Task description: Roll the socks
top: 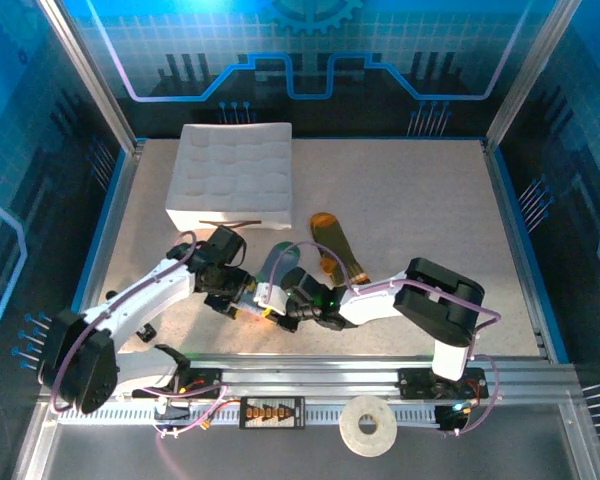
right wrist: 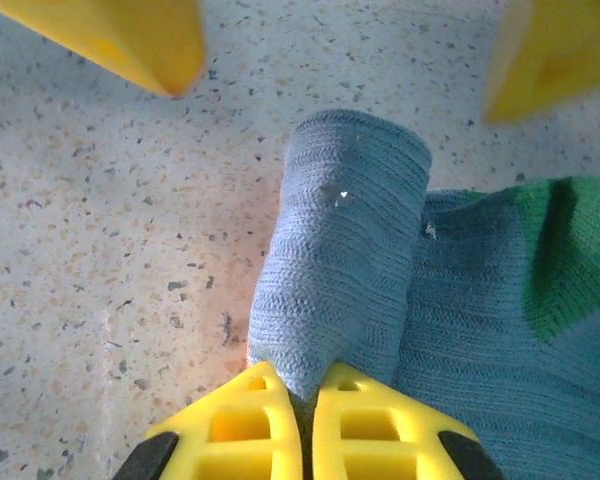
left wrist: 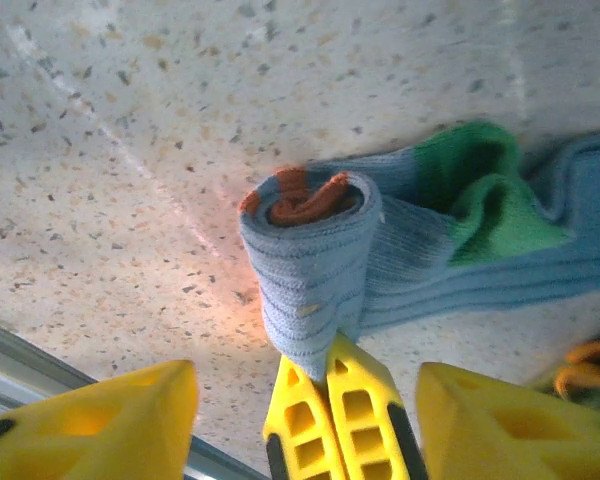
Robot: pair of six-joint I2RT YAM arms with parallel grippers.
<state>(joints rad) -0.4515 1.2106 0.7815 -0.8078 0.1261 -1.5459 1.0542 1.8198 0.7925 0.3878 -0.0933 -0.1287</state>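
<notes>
The grey-blue sock (top: 277, 262) lies between the two grippers. Its cuff end is wound into a tight roll (left wrist: 310, 260) with orange cuff showing at the core. Its green toe (left wrist: 485, 195) lies flat to the right. My right gripper (right wrist: 302, 380) is shut on the near end of that roll (right wrist: 345, 250), and its fingers (left wrist: 325, 400) also show in the left wrist view. My left gripper (left wrist: 308, 370) is open, its fingers wide apart on either side of the roll. The olive-green sock (top: 335, 245) with the orange toe lies flat just right of them, untouched.
The white gridded tray (top: 232, 172) stands at the back left of the speckled table (top: 410, 200). A metal rail (left wrist: 40, 370) runs along the near edge, close to the grippers. A roll of tape (top: 368, 427) lies beyond it.
</notes>
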